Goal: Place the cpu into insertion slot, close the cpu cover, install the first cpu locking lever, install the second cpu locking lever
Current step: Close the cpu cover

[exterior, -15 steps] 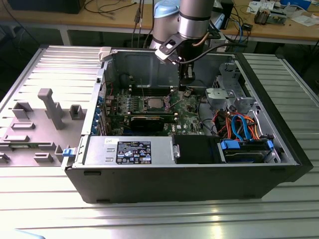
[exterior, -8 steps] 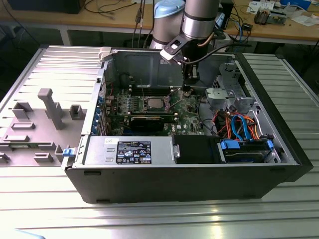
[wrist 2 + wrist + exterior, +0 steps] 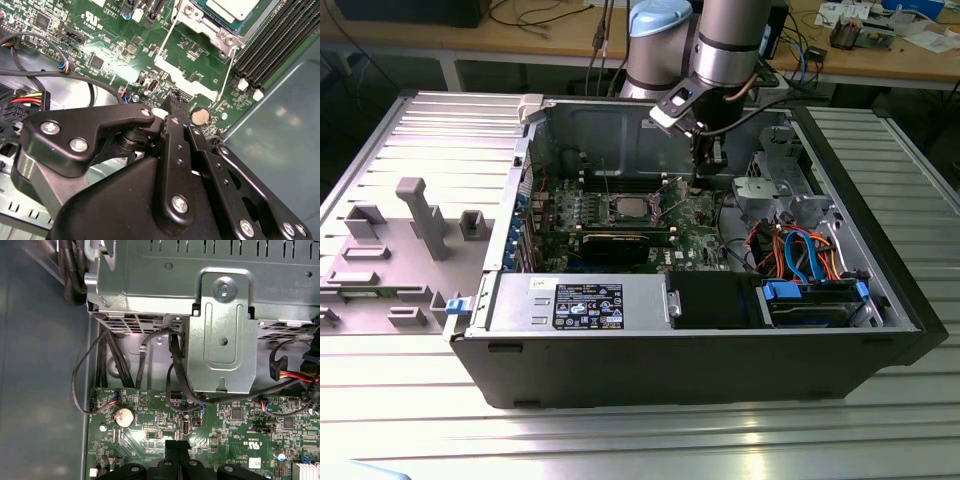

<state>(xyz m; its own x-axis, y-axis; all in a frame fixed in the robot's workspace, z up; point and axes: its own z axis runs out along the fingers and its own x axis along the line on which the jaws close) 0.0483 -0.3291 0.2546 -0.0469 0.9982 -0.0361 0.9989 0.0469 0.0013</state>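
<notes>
The cpu (image 3: 235, 7) lies in the insertion slot (image 3: 631, 208) on the green motherboard, its silver-grey top showing. The cpu cover (image 3: 218, 26) is a silvery frame lying around it. Two thin wire locking levers (image 3: 166, 41) (image 3: 227, 70) run out from the socket's corners over the board; whether they are latched I cannot tell. My gripper (image 3: 705, 178) hangs inside the case, to the exterior view's right of the socket and apart from it. In both wrist views its black fingertips (image 3: 173, 101) (image 3: 176, 444) meet just above the board with nothing between them.
A coin battery (image 3: 123, 416) sits near the fingertips. A grey drive cage (image 3: 220, 340) and black cables (image 3: 107, 360) stand beyond it. Long memory slots (image 3: 270, 45) flank the socket. The labelled power supply (image 3: 582, 303) and blue and orange cables (image 3: 800, 250) fill the case's front.
</notes>
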